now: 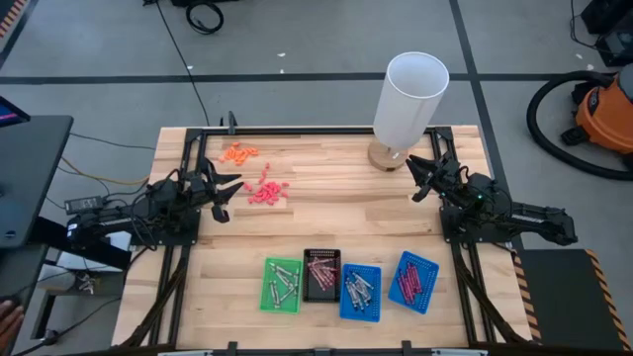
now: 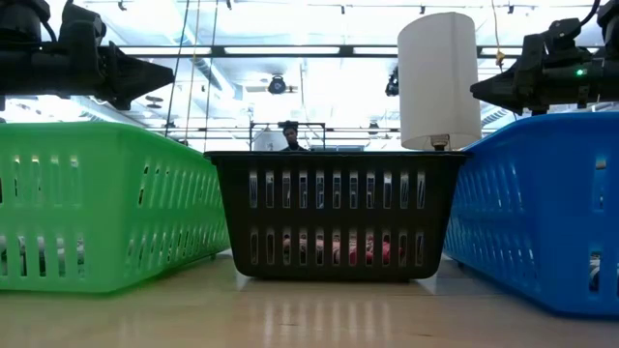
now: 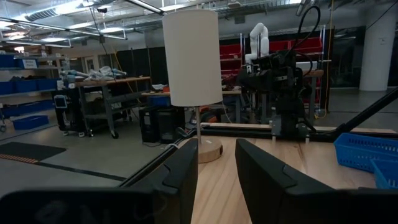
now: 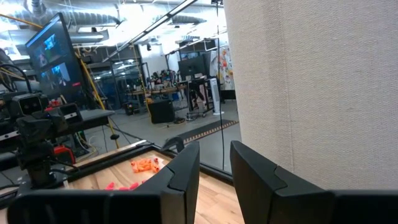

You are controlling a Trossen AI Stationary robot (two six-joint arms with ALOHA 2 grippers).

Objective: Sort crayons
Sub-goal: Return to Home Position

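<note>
The crayons lie in several small trays near the table's front edge. Grey-silver sticks fill the green tray (image 1: 282, 285) and the middle blue tray (image 1: 360, 292). Pinkish-red and maroon sticks fill the black tray (image 1: 321, 274) and the right blue tray (image 1: 415, 281). In the low view, crayons (image 2: 329, 249) show through the black tray's slots. My left gripper (image 1: 226, 188) hovers folded back at the table's left edge, open, holding nothing (image 3: 216, 174). My right gripper (image 1: 420, 178) hovers at the right edge beside the lamp, open and empty (image 4: 214, 174).
A tall white lamp (image 1: 410, 99) stands on a round wooden base at the far right, close to my right gripper. Bright orange bits (image 1: 240, 152) and coral-pink bits (image 1: 267, 192) lie at the far left. Bare wood lies between the arms.
</note>
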